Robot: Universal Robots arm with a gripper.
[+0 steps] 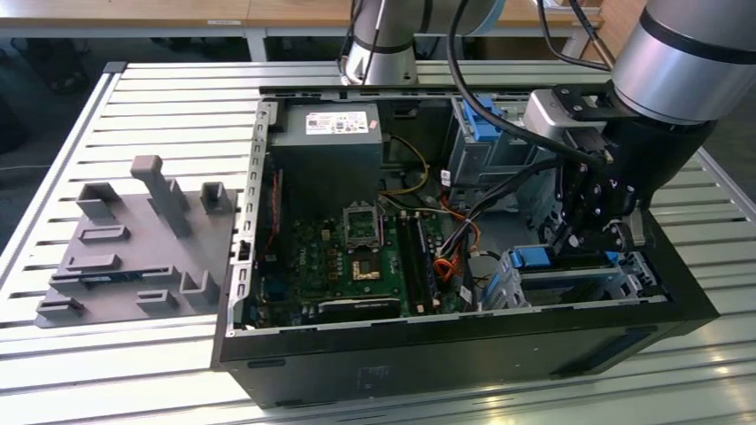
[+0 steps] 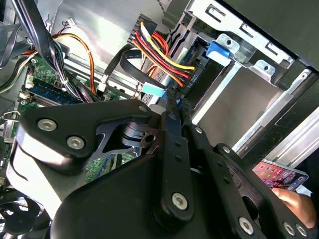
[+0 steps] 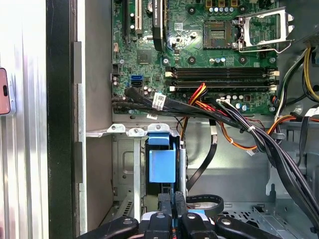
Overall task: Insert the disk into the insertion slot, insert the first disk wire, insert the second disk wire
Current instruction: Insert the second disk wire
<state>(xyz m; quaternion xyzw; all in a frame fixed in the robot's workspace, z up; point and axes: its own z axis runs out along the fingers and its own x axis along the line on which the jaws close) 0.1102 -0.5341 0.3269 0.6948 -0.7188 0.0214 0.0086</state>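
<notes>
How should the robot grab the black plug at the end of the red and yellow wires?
Probably by the black plug itself, pinching its two flat, wide faces, because its body is stiff while the red and yellow wires bend. Come from the wire end, leaving the far tip free.

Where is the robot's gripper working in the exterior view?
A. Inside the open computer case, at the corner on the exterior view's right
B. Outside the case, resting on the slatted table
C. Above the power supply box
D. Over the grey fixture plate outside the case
A: the gripper reaches down into the open computer case at the exterior view's right, near blue plastic drive parts, far from the grey fixture plate.
</notes>
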